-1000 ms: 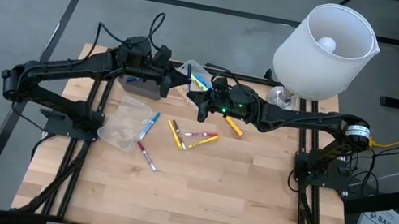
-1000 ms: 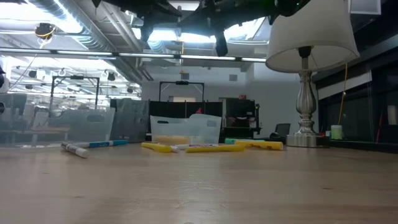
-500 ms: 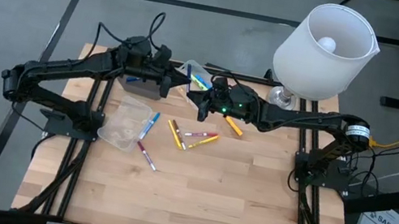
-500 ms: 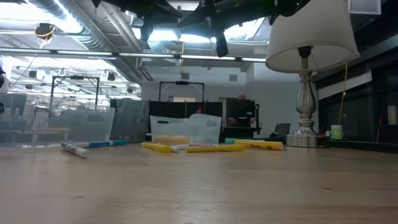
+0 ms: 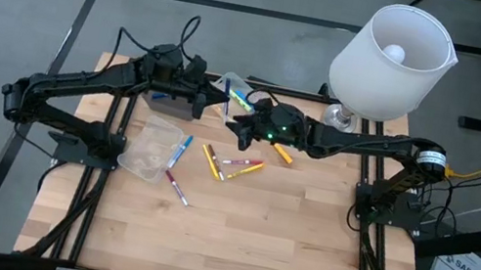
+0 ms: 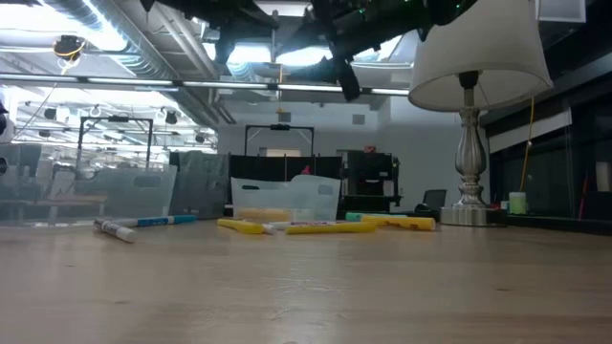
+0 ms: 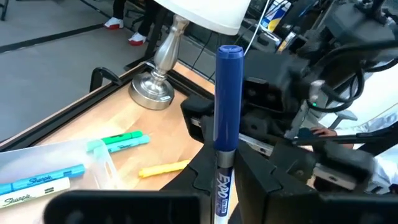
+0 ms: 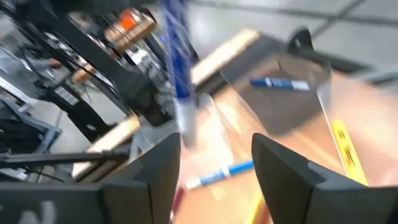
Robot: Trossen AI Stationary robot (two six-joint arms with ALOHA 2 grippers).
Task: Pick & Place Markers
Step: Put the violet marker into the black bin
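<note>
My left gripper [image 5: 219, 101] hangs above the table's far middle, shut on a blue marker [image 7: 227, 93] with a white barrel. My right gripper [image 5: 234, 126] stands open just beside it, toward the table's right; its fingers [image 8: 155, 171] are spread, and the blue marker [image 8: 177, 68] is ahead of them, untouched. Loose markers lie flat on the table: a blue one [image 5: 180, 151], a yellow one [image 5: 212, 161], a pink-and-white one, another yellow one, a red-and-white one [image 5: 177, 186] and an orange one [image 5: 282, 152]. My left gripper pinches the marker's white barrel [image 7: 222, 177] below the blue cap, between its two fingers [image 7: 202, 180]. The fingers come roughly level from the table's left. The marker stands roughly upright, cap end up, lifted clear of the table.
A clear container [image 5: 234, 87] at the far edge holds green and blue markers [image 7: 118, 142]. Another clear container [image 5: 151, 147] sits on the table's left part. A lamp with a white shade [image 5: 390, 62] stands at the far right. Bare wood fills the table's near half.
My right gripper has tipped its fingers downward and opened, letting go of the blue marker. The marker stays up in my left gripper, which has kept still.
</note>
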